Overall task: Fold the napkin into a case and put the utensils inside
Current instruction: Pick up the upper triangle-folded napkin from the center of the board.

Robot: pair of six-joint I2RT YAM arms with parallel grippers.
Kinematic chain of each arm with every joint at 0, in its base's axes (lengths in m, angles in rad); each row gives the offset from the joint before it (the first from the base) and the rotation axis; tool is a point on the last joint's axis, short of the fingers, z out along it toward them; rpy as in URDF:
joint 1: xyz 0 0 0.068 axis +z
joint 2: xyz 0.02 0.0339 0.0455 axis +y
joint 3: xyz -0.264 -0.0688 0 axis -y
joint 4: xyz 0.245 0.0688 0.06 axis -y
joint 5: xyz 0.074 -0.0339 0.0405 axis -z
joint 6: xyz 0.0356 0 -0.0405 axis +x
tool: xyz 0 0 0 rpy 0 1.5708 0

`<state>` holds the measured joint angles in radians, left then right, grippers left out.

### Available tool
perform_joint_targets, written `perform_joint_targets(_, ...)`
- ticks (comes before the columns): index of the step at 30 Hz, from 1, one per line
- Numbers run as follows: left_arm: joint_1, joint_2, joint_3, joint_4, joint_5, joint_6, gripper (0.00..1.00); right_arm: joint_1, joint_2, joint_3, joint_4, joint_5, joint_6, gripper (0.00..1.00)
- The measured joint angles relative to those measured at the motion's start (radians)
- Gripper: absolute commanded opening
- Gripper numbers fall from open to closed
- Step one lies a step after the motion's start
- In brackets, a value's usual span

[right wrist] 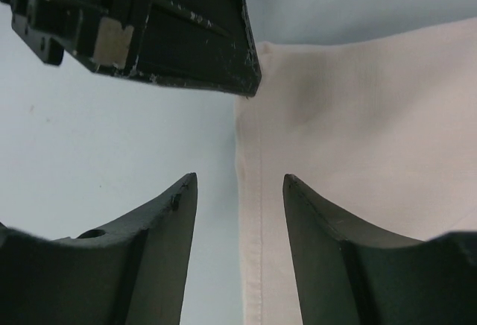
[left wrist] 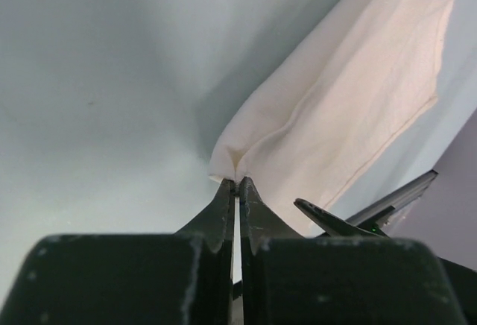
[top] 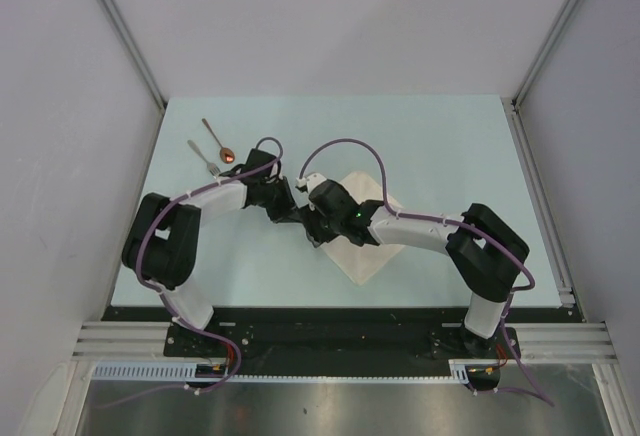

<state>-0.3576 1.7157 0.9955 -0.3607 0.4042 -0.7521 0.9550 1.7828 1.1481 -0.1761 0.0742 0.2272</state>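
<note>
Napkin (top: 366, 256) at centre of table (top: 450, 146), fork (top: 203, 156) and spoon (top: 215, 138) side by side behind it, leftward

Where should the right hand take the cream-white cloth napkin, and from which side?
The stitched hem of the cream-white cloth napkin, just in front of the corner the shut left hand pinches. The cloth lies flat on the pale table and that straight hem runs between the fingers of the open right hand, so coming straight down, one finger on table, one on cloth, should likely pinch it.

Left gripper (left wrist: 237, 183) clamped tight on napkin (left wrist: 350, 109) corner. Right gripper (right wrist: 240, 180) jaws apart, just beside. Left arm (top: 215, 196), right arm (top: 420, 228) bent inward, converging at centre.
</note>
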Motion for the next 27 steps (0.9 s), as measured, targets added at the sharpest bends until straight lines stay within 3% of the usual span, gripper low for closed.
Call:
perform_joint_targets(8,0.006,-0.033,0.0,0.0,0.037,-0.016,0.01,0.001,0.024,-0.004,0.081,0.024,0.004,0.51)
perform_joint_targets(11,0.008,-0.034,0.0,-0.001,0.041,-0.016,0.08,-0.004,0.039,-0.006,0.08,0.023,0.011,0.51)
perform_joint_targets(14,0.008,-0.034,0.0,-0.001,0.034,-0.006,0.24,-0.01,0.037,-0.012,0.075,0.023,0.031,0.5)
perform_joint_targets(15,0.008,-0.034,0.0,-0.001,0.025,0.0,0.34,-0.015,0.033,-0.018,0.076,0.02,0.039,0.5)
perform_joint_targets(18,0.008,-0.034,0.0,-0.004,-0.013,0.017,0.46,-0.023,-0.008,-0.053,0.051,0.015,0.061,0.5)
perform_joint_targets(27,-0.058,-0.034,0.015,-0.093,-0.203,-0.057,0.51,-0.04,-0.256,-0.11,-0.087,0.032,0.136,0.51)
